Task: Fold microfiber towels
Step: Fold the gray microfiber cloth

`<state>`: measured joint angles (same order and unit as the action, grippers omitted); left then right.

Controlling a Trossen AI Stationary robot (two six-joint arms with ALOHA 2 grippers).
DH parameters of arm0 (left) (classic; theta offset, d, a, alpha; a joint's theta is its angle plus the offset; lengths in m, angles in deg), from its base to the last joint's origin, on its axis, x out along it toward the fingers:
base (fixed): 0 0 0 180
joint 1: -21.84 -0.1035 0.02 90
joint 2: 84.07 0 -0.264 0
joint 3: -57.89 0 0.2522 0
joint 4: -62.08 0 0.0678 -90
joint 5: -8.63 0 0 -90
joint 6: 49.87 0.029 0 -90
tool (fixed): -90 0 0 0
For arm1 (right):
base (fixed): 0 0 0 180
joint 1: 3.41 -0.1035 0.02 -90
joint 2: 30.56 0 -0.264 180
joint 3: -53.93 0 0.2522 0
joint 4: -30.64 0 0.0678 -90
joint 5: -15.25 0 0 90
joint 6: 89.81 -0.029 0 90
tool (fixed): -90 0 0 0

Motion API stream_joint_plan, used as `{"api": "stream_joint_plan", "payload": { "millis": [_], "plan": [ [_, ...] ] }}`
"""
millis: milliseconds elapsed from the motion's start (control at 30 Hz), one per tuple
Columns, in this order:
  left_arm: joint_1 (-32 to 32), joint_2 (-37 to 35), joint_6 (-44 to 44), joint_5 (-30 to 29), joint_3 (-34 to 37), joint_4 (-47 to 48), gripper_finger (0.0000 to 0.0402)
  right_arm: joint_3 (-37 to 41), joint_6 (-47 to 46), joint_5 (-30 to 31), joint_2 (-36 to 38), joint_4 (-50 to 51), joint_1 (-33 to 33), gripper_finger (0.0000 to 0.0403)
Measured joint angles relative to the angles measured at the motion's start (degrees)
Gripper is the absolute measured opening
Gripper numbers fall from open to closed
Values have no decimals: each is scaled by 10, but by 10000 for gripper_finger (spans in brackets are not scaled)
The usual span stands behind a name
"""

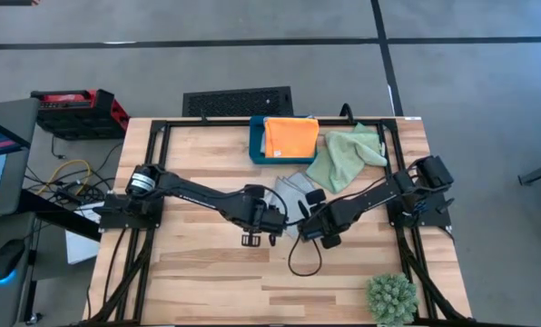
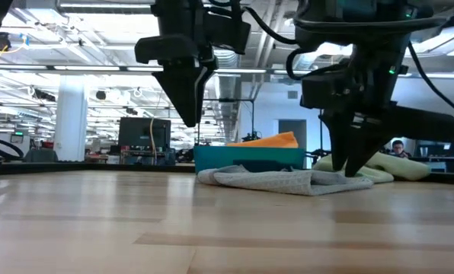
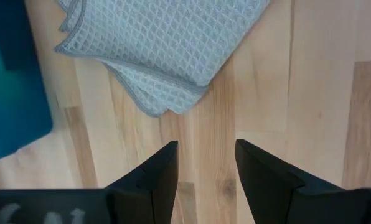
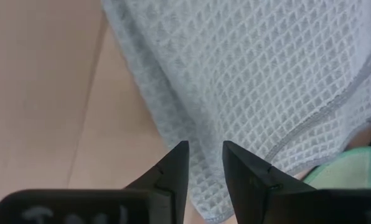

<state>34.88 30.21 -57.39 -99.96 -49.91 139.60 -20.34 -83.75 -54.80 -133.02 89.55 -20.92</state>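
Note:
A pale blue-grey towel (image 1: pixel 293 191) lies folded in layers at the table's middle; it also shows in the low view (image 2: pixel 280 180). My left gripper (image 1: pixel 269 218) hangs open above the bare table at the towel's near-left corner (image 3: pixel 167 106), fingers pointing down (image 2: pixel 189 114). My right gripper (image 1: pixel 318 227) is narrowly open, pointing down, low over the towel's near-right edge (image 4: pixel 192 124). An orange towel (image 1: pixel 290 136) lies on the teal box (image 1: pixel 260 145). A light green towel (image 1: pixel 348 154) lies crumpled to its right, beside the box. My right gripper's fingertips (image 2: pixel 354 169) reach down to the grey towel's right end from above. I cannot tell whether they touch the cloth.
A spiky green plant ball (image 1: pixel 390 298) sits at the table's near right corner. A loose black cable (image 1: pixel 302 259) loops above the table near the grippers. Bare wood lies to the left and near side (image 1: pixel 198 263).

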Motion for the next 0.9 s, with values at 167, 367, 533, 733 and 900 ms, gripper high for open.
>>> {"api": "stream_joint_plan", "payload": {
  "millis": [167, 367, 533, 733, 900],
  "plan": [
    [4, 0, -3, -1, 0, 0, 153, 0, 0, 9, 0, 0, 3, 95],
    [11, -9, -8, -21, 0, 2, 153, 0, 0, -6, 0, -2, 4, 61],
    [16, -26, -20, -48, 0, 4, 153, 0, -1, -6, 0, -2, 4, 58],
    [16, -64, -35, -61, 0, 10, 153, 0, -22, -6, 0, -4, 7, 58],
    [19, -99, -62, -94, 0, 41, 153, 0, -35, -6, 0, -2, 15, 58]
  ]
}}
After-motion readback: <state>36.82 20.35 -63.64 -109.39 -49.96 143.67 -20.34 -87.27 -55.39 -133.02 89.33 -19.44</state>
